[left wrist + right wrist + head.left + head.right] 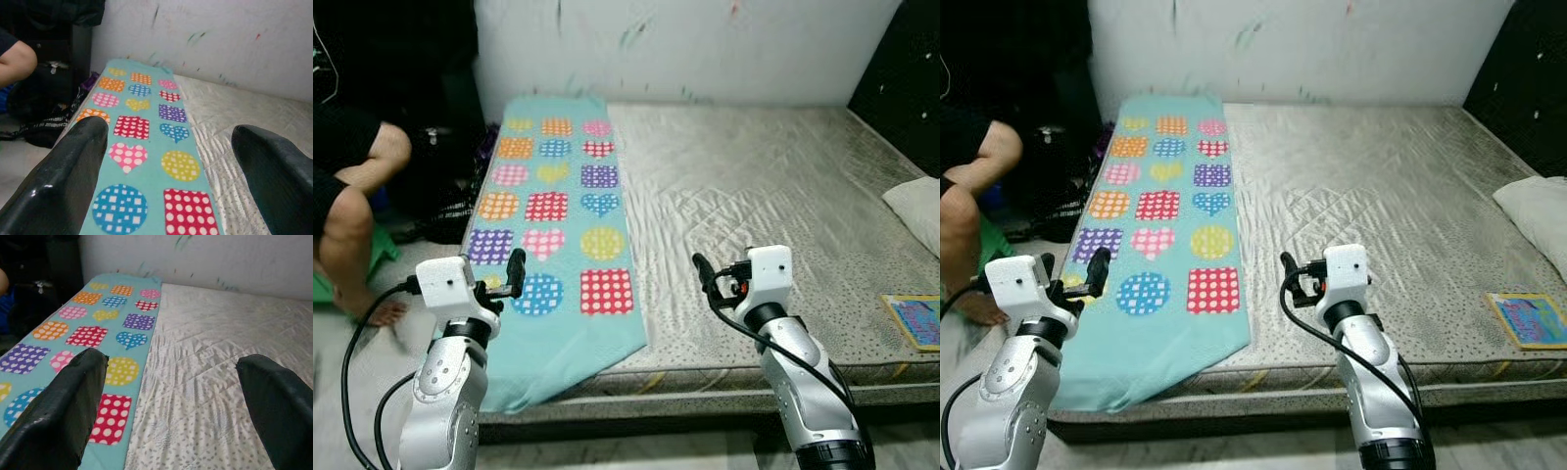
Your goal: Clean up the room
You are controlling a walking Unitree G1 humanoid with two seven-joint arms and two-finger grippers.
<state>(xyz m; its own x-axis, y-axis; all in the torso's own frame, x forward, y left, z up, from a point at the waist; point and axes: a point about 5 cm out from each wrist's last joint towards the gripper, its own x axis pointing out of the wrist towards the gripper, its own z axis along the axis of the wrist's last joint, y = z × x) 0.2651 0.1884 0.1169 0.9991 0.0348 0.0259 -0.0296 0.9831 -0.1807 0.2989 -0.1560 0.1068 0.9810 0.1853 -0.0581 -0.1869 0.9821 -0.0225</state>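
Both black hands (168,161) (171,396) spread wide above quilted mattress (773,196) and polka-dot blanket (553,225).

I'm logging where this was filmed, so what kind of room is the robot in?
Most likely a bedroom: a bare quilted mattress against a scuffed white wall, a teal patterned blanket along its left edge, and a pillow at right.
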